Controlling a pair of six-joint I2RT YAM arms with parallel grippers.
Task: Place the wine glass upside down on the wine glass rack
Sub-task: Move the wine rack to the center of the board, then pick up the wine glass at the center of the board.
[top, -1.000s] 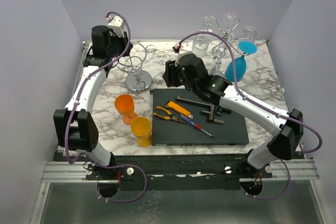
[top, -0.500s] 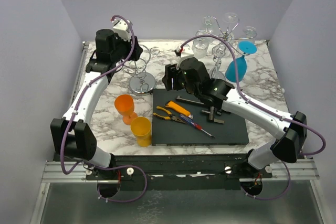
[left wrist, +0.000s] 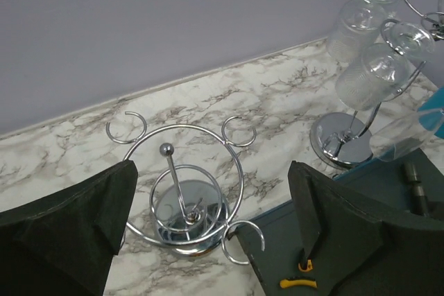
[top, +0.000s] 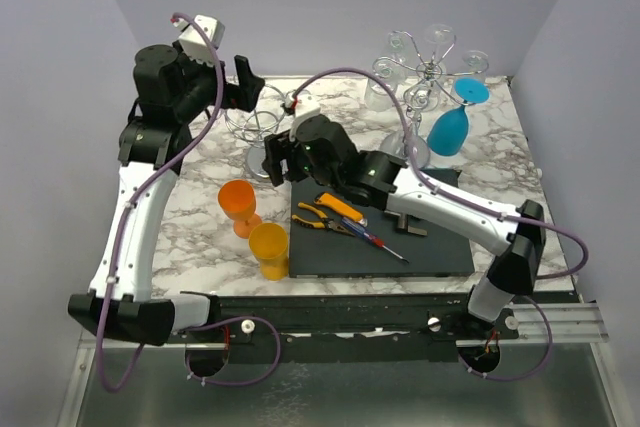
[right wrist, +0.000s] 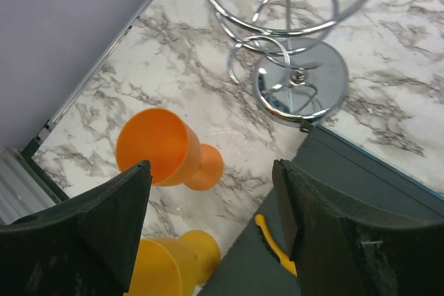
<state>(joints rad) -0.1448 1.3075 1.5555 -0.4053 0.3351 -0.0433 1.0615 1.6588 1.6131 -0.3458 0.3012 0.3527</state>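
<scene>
An orange wine glass (top: 238,202) and a yellow wine glass (top: 268,247) stand upright on the marble, left of the mat. Behind them stands an empty chrome wine glass rack (top: 265,137) with ring hooks. My left gripper (top: 250,87) hovers open above and in front of this rack (left wrist: 184,192), nothing between its fingers (left wrist: 211,171). My right gripper (top: 278,159) is open high beside the rack. The orange glass (right wrist: 156,147) lies down past its left finger, the yellow glass (right wrist: 163,268) below it. The right gripper's (right wrist: 210,168) jaws hold nothing.
A second chrome rack (top: 428,72) at the back right carries several clear glasses and a blue glass (top: 450,129) hung upside down. A black mat (top: 440,247) holds yellow-handled pliers (top: 335,209), a screwdriver (top: 375,239) and a dark metal tool. Grey walls close in on the table.
My left gripper has opened wide and its arm has risen and swung above the empty rack. My right arm has moved left toward the rack and the orange glass, its jaws opening wider.
</scene>
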